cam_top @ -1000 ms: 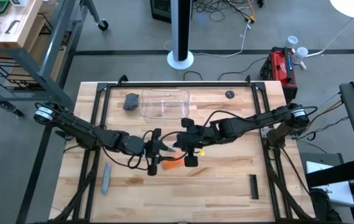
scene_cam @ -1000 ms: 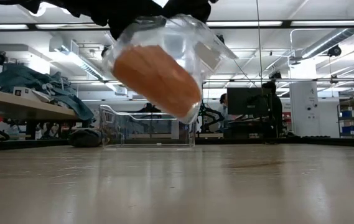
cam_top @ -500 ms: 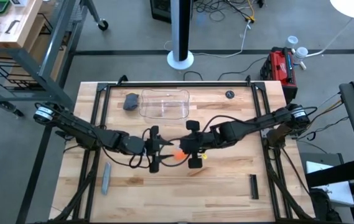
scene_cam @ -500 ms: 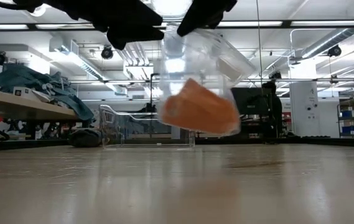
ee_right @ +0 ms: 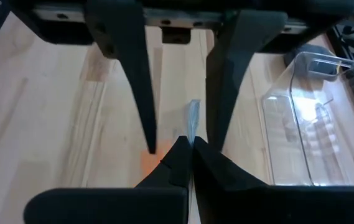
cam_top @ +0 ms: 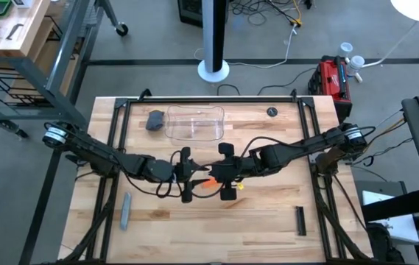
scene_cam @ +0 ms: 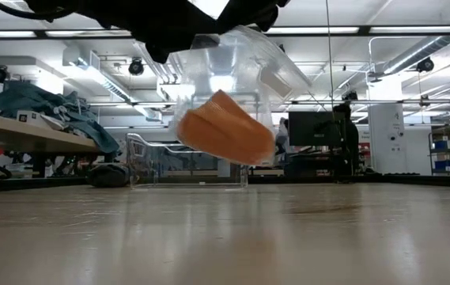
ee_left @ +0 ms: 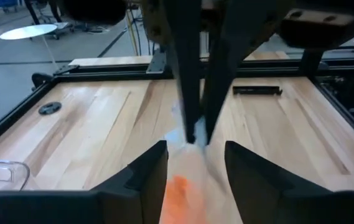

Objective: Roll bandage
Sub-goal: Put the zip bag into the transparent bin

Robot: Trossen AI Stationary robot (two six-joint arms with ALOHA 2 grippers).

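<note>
Bandage [scene_cam: 225, 129]: orange wad in clear wrapper [scene_cam: 260, 67], midair.

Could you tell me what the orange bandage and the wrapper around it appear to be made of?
The bandage looks like soft matte fabric: folded, no shine. The wrapper around it looks like thin clear plastic: see-through, with glossy glints and creases. The right claw pinches its edge above the table.

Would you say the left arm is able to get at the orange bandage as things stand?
Probably not directly: the bandage hangs inside a clear wrapper pinched by the right pincer; the left pincer sits open beside it.
</note>
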